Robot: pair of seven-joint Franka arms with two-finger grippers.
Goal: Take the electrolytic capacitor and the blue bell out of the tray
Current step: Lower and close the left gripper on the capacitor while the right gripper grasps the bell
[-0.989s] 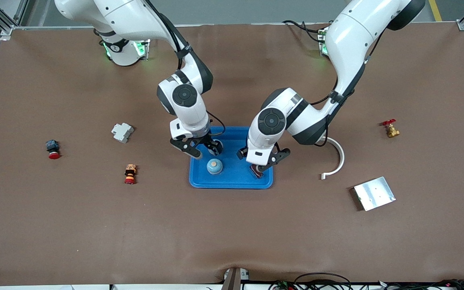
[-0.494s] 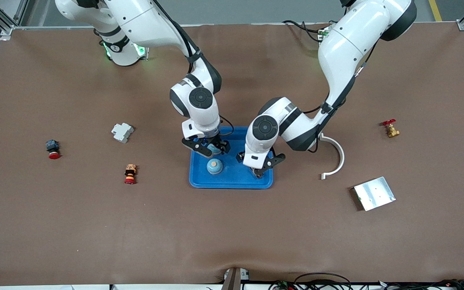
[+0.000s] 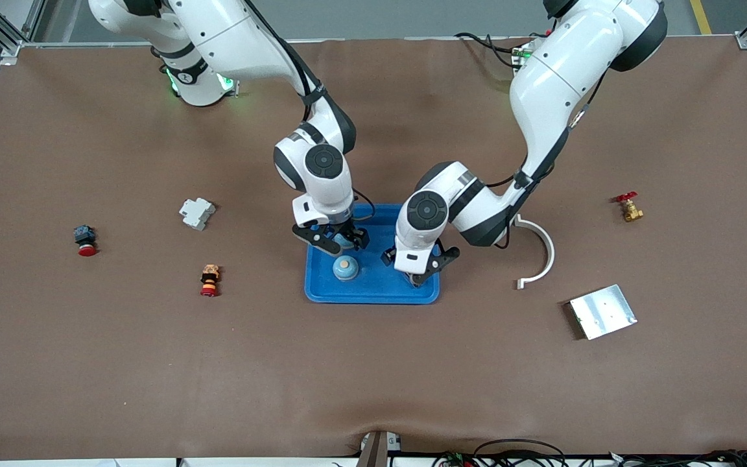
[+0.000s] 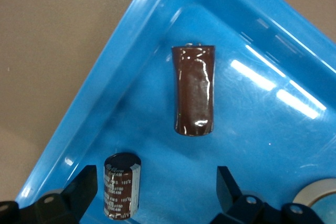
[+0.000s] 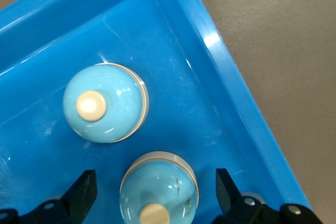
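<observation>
Showing a blue tray [image 3: 373, 295] at frame centre, both grippers low over it with fingers spread. The right gripper [image 3: 333, 239] hovers above a bell [image 5: 157, 187], with another bell [image 3: 345, 267] lower down. The left gripper [image 3: 420, 266] hangs above a standing capacitor [image 4: 121, 184]; another capacitor [image 4: 193, 90] lies flat in the tray.

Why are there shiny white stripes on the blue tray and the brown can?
Left wrist view: overhead light glares off the glossy blue tray as white streaks, and off the lying brown capacitor. Right wrist view: one bright spot on the tray rim, soft shine on both bells. Front view: the matte brown table cover shows no glare, only soft arm shadows.
</observation>
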